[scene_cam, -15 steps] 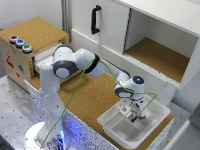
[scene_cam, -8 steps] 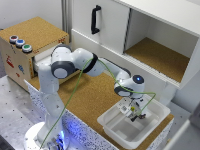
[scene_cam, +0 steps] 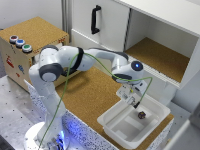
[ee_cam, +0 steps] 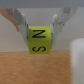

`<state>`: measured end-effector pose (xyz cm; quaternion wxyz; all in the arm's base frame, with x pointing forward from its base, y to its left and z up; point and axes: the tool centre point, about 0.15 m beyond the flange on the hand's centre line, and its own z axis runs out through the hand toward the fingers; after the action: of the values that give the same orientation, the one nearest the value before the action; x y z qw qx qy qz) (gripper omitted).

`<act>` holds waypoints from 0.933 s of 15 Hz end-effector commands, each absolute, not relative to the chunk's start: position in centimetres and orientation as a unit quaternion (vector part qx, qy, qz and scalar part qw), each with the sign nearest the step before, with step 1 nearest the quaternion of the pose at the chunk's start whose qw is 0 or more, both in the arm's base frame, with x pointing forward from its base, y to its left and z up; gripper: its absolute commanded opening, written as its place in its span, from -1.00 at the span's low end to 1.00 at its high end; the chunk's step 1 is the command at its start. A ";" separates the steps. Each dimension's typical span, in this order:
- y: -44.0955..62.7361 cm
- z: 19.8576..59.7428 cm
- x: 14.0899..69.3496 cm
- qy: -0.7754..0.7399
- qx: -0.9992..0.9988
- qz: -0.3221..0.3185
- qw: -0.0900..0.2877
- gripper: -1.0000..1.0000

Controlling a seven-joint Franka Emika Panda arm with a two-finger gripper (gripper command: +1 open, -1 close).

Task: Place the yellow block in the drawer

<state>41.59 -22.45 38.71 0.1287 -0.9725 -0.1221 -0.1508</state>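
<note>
The yellow block (ee_cam: 39, 41), bright yellow with black letters on its faces, is pinched between my gripper's (ee_cam: 39, 38) two fingers (ee_cam: 20, 23) in the wrist view. In the exterior view my gripper (scene_cam: 131, 98) hangs part open just above the far rim of the white tub, and the block is too small to make out there. The cork-topped wooden box (scene_cam: 31, 31) stands at the exterior view's left, well away from the gripper. The arm hides most of its side, so I cannot make out the drawer.
Below the gripper sits a white plastic tub (scene_cam: 114, 123) with a small dark round object (scene_cam: 142, 115) in it. A tall white cupboard with a black handle (scene_cam: 94, 19) and an open cork-floored shelf (scene_cam: 159, 56) stand behind. Cork matting (scene_cam: 89, 95) covers the table.
The gripper has risen well up from the tub and drifted slightly toward the exterior view's left, still holding the block.
</note>
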 end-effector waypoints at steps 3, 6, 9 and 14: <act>-6.5 41.7 42.5 -0.352 -0.923 -0.091 0.124 -1.00; -0.6 42.4 42.2 -0.435 -0.886 -0.052 0.153 -1.00; 6.2 43.3 40.2 -0.519 -0.839 -0.028 0.159 -1.00; 14.9 43.1 36.3 -0.611 -0.778 -0.002 0.145 -1.00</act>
<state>38.86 6.65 42.60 0.1793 -0.8227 -0.5374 -0.0481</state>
